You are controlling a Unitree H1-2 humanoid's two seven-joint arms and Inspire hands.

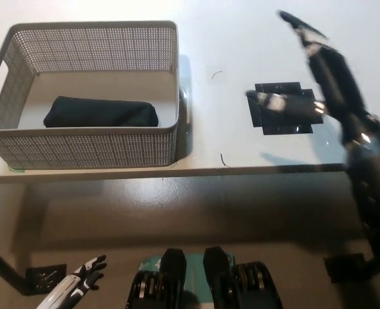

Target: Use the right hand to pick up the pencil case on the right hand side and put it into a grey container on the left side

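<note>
A black pencil case [100, 112] lies lengthwise on the floor of the grey mesh container [87, 149] at the table's left. My black right hand [311, 67] hovers open above the right part of the table, over a black patch, with its fingers spread and nothing in it; it is blurred by motion. It is well clear of the container. My white left hand [80, 283] rests low at the lower left, below the table edge, fingers apart and holding nothing.
A black square patch [286, 122] lies flat on the white table [228, 51] at the right, partly under my right hand. The table's front edge [196, 171] runs across the middle of the view.
</note>
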